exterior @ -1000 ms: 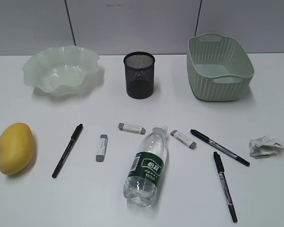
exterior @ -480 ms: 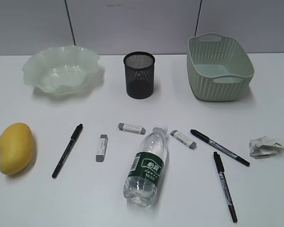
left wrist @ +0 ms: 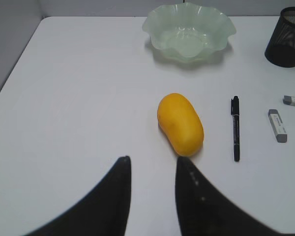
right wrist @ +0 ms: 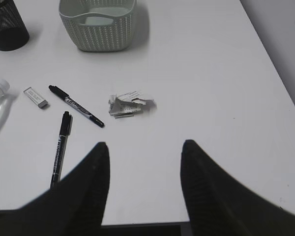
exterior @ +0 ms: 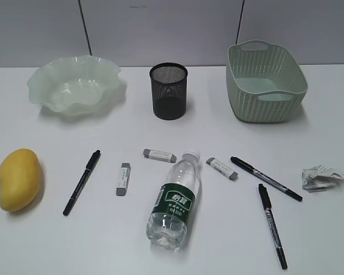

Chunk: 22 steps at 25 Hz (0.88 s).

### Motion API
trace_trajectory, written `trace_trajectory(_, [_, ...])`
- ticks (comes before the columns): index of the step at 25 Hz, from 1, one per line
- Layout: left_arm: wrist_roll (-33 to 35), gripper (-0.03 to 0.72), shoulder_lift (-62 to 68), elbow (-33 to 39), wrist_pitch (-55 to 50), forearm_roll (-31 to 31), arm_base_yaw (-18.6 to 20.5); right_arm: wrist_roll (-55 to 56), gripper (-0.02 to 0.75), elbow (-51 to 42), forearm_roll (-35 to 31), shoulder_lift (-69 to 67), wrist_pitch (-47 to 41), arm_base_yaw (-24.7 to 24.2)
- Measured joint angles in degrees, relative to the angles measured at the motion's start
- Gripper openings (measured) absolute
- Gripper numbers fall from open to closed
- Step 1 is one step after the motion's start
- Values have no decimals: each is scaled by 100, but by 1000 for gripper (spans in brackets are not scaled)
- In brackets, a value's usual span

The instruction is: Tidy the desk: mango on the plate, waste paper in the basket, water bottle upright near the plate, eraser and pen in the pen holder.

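The yellow mango (exterior: 18,179) lies at the desk's front left, just ahead of my open left gripper (left wrist: 154,160). The ruffled green plate (exterior: 74,85) sits back left, the black mesh pen holder (exterior: 168,90) back centre, and the green basket (exterior: 266,81) back right. The water bottle (exterior: 175,200) lies on its side in the middle. Three erasers (exterior: 123,179) (exterior: 159,155) (exterior: 222,169) and three pens (exterior: 81,182) (exterior: 266,178) (exterior: 272,225) lie around it. The waste paper (right wrist: 130,104) lies ahead of my open, empty right gripper (right wrist: 145,143).
The desk (exterior: 218,126) is white, with a grey wall behind it. Its right edge (right wrist: 280,88) and front edge show in the right wrist view. Neither arm shows in the exterior view.
The lying water bottle has shifted slightly to the left and its label has turned a little. Nothing else on the desk has moved.
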<state>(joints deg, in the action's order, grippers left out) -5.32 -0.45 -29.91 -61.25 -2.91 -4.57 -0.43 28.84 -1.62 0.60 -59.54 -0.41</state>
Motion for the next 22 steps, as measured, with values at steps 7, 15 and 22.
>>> trace_trajectory(7, [0, 442, 0, 0, 0, 0, 0, 0, 393, 0, 0, 0, 0, 0])
trace_trajectory(15, [0, 463, 0, 0, 0, -17, 0, -4, 470, 0, 0, 0, 0, 0])
trace_trajectory(22, [0, 461, 321, -6, -23, -21, 0, -4, 472, 0, 0, 0, 0, 0])
